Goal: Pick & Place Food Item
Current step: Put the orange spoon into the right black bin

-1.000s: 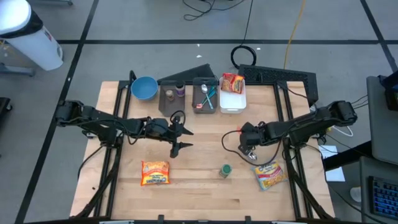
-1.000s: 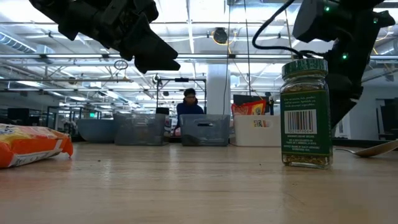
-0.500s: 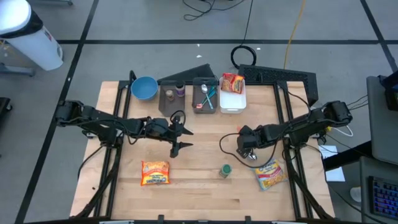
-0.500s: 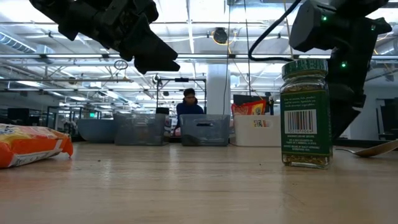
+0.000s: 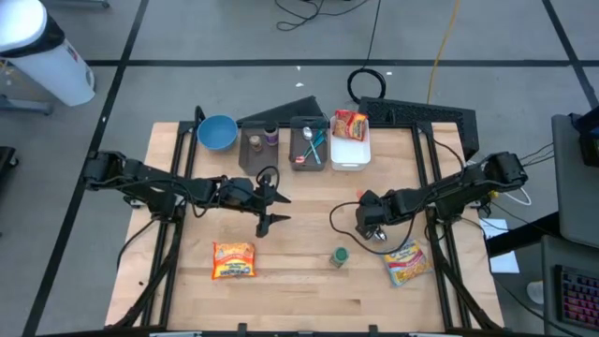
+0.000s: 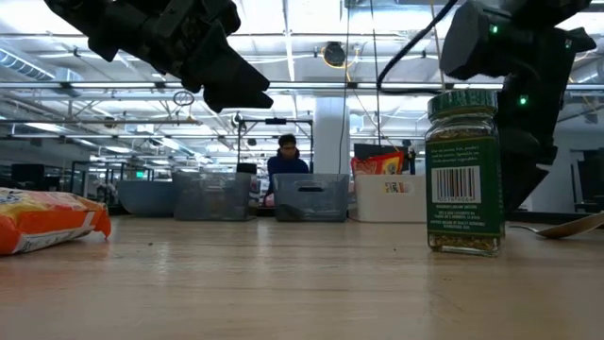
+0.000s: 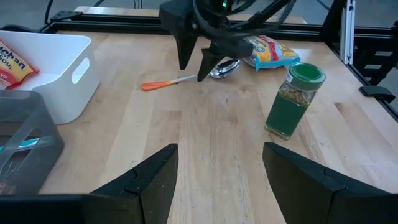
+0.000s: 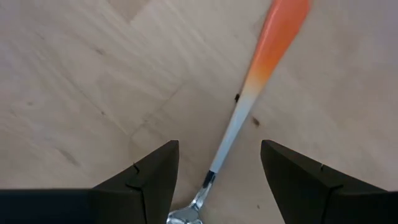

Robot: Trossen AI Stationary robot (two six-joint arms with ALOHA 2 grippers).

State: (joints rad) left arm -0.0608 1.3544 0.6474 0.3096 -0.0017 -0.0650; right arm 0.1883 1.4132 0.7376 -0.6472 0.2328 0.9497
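An orange noodle packet (image 5: pixel 233 259) lies flat near the front left. A green-lidded spice jar (image 5: pixel 339 256) stands upright at front centre, and a yellow-and-blue packet (image 5: pixel 406 262) lies flat to its right. A spoon (image 5: pixel 367 212) with an orange handle lies on the table. My right gripper (image 8: pixel 217 180) is open, pointing down over the spoon, one finger on each side of the pale shaft (image 8: pixel 233 134) without touching it. My left gripper (image 5: pixel 271 210) hangs open at mid-table above the wood, with nothing between its fingers.
Along the far edge stand a blue bowl (image 5: pixel 216 132), two grey bins (image 5: pixel 308 145) and a white bin (image 5: pixel 350 150) holding a red packet. Bare wood lies between the two grippers. Black frame rails (image 5: pixel 440 187) run along both sides.
My right gripper has sunk a little and shifted slightly toward the table's left, still open above the spoon. The spoon, the jar and the packets lie where they were.
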